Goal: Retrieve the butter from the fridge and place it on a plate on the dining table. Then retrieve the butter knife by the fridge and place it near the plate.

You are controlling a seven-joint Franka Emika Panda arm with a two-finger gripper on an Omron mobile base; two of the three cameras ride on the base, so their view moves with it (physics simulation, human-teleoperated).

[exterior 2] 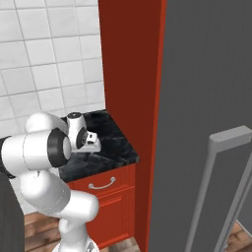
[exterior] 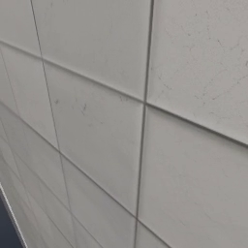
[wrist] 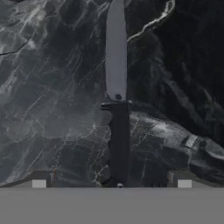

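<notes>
From the right base view you can see the arm folded over a short stretch of black marble bench (exterior 2: 106, 147) that sits on a red cabinet with a curved drawer handle (exterior 2: 102, 185). The hand (exterior 2: 91, 140) hangs low over that bench top, pointing down at it. To the right of the bench rises a tall red panel (exterior 2: 130, 98), and beyond it the grey fridge (exterior 2: 206, 88) with one long bar handle (exterior 2: 221, 187) leaning across the lower right corner. White wall tiles (exterior 2: 44, 59) fill the space behind the arm. I cannot make out the knife on the bench from this side; the hand and wrist cover that spot.

The left base view gives none of this, just pale tiles (exterior: 121, 121) seen close and at a slant, with a dark strip in the bottom left corner.

The hand view is the one that shows the butter knife (wrist: 117, 109). It lies flat on the veined black marble (wrist: 52, 87), its grey blade running toward the top of that view and its dark handle toward the bottom. The two fingertips (wrist: 39, 180) stand far apart, one on each side of the handle's end, so the knife lies along the middle line between them. The hand is spread wide and holds nothing; the fingertips are clear of the handle on both sides.
</notes>
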